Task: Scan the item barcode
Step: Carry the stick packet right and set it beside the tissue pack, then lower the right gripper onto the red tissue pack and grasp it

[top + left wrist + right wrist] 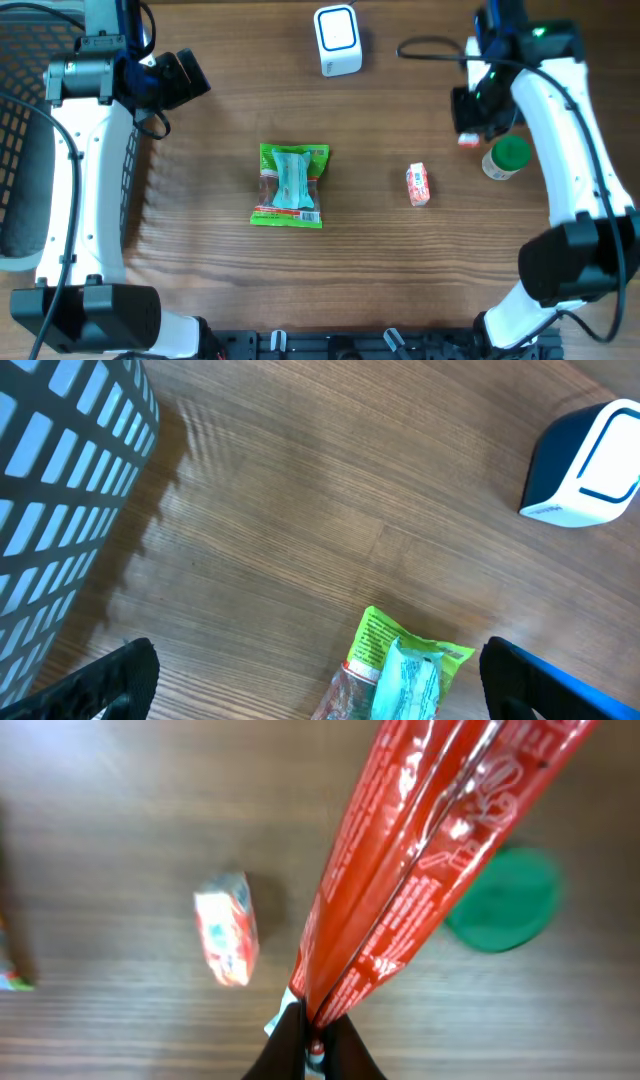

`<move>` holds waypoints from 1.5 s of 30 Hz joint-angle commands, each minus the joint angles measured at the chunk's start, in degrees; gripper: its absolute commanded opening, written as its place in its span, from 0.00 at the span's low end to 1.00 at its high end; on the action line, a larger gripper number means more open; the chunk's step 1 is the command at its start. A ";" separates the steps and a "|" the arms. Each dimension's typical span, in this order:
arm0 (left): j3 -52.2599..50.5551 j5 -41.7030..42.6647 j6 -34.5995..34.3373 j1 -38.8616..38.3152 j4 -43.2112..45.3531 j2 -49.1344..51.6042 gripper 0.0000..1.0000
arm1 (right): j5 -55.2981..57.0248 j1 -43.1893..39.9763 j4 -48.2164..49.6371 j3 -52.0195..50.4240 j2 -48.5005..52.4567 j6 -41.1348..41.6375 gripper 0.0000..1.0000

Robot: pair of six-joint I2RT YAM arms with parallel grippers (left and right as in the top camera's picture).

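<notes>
R gripper (318,1038) pinched shut on red packet (420,850), held up at far right, well apart from scanner (337,40), scan prob. already done; L gripper (185,75) wide, empty.

I read scanner (337,40) at far edge of bench (200,280), about centre. Flat pouch (291,186) mid-bench, nearer than scanner, slightly left of it. Small packet (418,185) right of pouch, well apart. Capped jar (505,158) right of small packet, near it, a little farther back. Basket (20,120) at bench's left side. Long wrapper (430,850) in right jaws, above bench, between small packet and capped jar
</notes>
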 commanded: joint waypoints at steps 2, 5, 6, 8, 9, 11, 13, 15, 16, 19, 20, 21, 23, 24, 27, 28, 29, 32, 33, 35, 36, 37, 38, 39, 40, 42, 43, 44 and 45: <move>-0.13 -0.35 0.90 0.15 0.15 0.00 1.00 | -0.66 -0.07 4.87 -11.69 1.36 3.30 0.04; -0.13 -0.35 0.90 0.15 0.13 0.00 1.00 | 7.19 -0.07 7.80 -16.85 1.36 8.26 0.04; -0.15 -0.35 0.92 0.15 0.15 0.00 1.00 | 8.76 -0.07 9.03 -18.56 1.36 8.72 0.04; -0.15 -0.37 0.92 0.15 0.13 0.00 1.00 | 8.98 -0.07 10.91 -20.26 1.36 8.74 0.05; -0.13 -0.35 0.90 0.15 0.13 0.00 1.00 | 8.98 -0.07 11.52 -20.74 1.36 8.72 0.09; -0.15 -0.37 0.92 0.15 0.13 0.00 1.00 | 8.98 -0.07 11.82 -20.90 1.36 8.66 0.35; -0.15 -0.37 0.92 0.15 0.13 0.00 1.00 | 9.03 -0.07 11.50 -20.44 1.33 8.17 0.43; -0.15 -0.35 0.90 0.15 0.15 0.00 1.00 | 9.03 -0.07 9.18 -18.73 1.33 6.86 0.49; -0.15 -0.35 0.90 0.15 0.13 0.00 1.00 | 9.03 -0.07 7.48 -17.49 1.33 6.86 0.50; -0.13 -0.37 0.90 0.15 0.13 0.00 1.00 | 8.96 -0.04 2.71 -13.09 1.31 6.97 0.53; -0.15 -0.37 0.92 0.15 0.13 0.00 1.00 | 8.13 0.07 0.26 -10.91 1.31 6.97 0.53; -0.15 -0.35 0.90 0.15 0.13 0.00 1.00 | 6.43 0.13 -1.40 -9.42 1.31 6.93 0.53; -0.15 -0.37 0.92 0.15 0.13 0.00 1.00 | 1.07 0.42 -3.72 -7.52 1.31 6.91 0.52; -0.13 -0.35 0.90 0.15 0.13 0.00 1.00 | -3.45 0.68 -4.39 -7.19 1.31 6.58 0.52; -0.15 -0.37 0.90 0.15 0.13 0.00 1.00 | -10.64 1.68 -4.37 -7.91 1.31 5.11 0.52; -0.13 -0.37 0.92 0.15 0.15 0.00 1.00 | -10.49 2.21 -3.69 -8.33 1.31 5.60 0.52; -0.15 -0.37 0.90 0.15 0.13 0.00 1.00 | -10.14 2.73 -2.67 -8.85 1.31 5.66 0.52; -0.13 -0.35 0.90 0.15 0.13 0.00 1.00 | -10.14 4.17 1.64 -11.43 1.31 6.60 0.53; -0.15 -0.37 0.90 0.15 0.15 0.00 1.00 | -10.14 4.57 3.10 -12.39 1.31 7.26 0.54; -0.13 -0.35 0.90 0.15 0.15 0.00 1.00 | -10.14 5.11 6.29 -14.32 1.31 7.74 0.54; -0.15 -0.35 0.90 0.15 0.13 0.00 1.00 | -9.97 5.33 8.13 -15.47 1.31 7.87 0.55; -0.13 -0.37 0.90 0.15 0.13 0.00 1.00 | -9.38 5.38 10.75 -17.05 1.33 8.35 0.57; -0.15 -0.37 0.90 0.15 0.13 0.00 1.00 | -8.57 5.38 13.66 -18.78 1.31 8.70 0.59; -0.15 -0.37 0.90 0.15 0.13 0.00 1.00 | -8.48 5.35 16.02 -20.11 1.31 8.61 0.59; -0.13 -0.35 0.90 0.15 0.13 0.00 1.00 | -8.55 5.35 17.75 -21.27 1.33 8.59 0.59; -0.13 -0.37 0.92 0.15 0.13 0.00 1.00 | -10.54 5.38 20.28 -23.30 1.33 8.61 0.57; -0.15 -0.35 0.90 0.15 0.15 0.00 1.00 | -13.07 5.38 20.92 -24.02 1.33 8.44 0.57; -0.13 -0.37 0.90 0.15 0.13 0.00 1.00 | -16.15 5.38 21.46 -24.55 1.33 7.74 0.56; -0.15 -0.37 0.92 0.15 0.13 0.00 1.00 | -19.89 5.46 22.03 -24.94 1.33 6.10 0.55</move>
